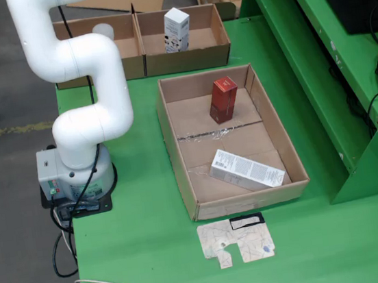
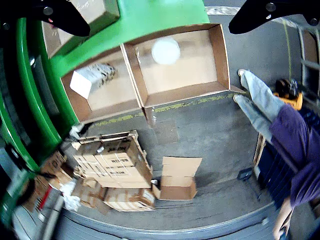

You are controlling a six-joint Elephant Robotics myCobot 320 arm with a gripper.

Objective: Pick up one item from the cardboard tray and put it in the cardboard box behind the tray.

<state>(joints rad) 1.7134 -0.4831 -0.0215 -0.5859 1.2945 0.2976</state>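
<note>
- View from above: the tray (image 1: 295, 163) sits mid-frame on the green tabletop (image 1: 148, 257), holding an upright red box (image 1: 223, 99) and a flat white carton (image 1: 246, 169).
- Behind it, top of frame, the twin cardboard box (image 1: 221, 37) holds a white carton (image 1: 176, 29) and a white cup (image 1: 102, 31).
- Riding view: the end effector (image 2: 155, 10) hangs over the cup (image 2: 165, 50), black fingers (image 2: 65, 17) wide apart, empty.

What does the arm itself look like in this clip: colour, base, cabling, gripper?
The arm is glossy white with rounded tubular links and bulbous joints. It stands on a light grey base atop a black plate, with black cables looping down the table edge. In the view that rides on the gripper, only two black fingers show at the top corners.
</note>
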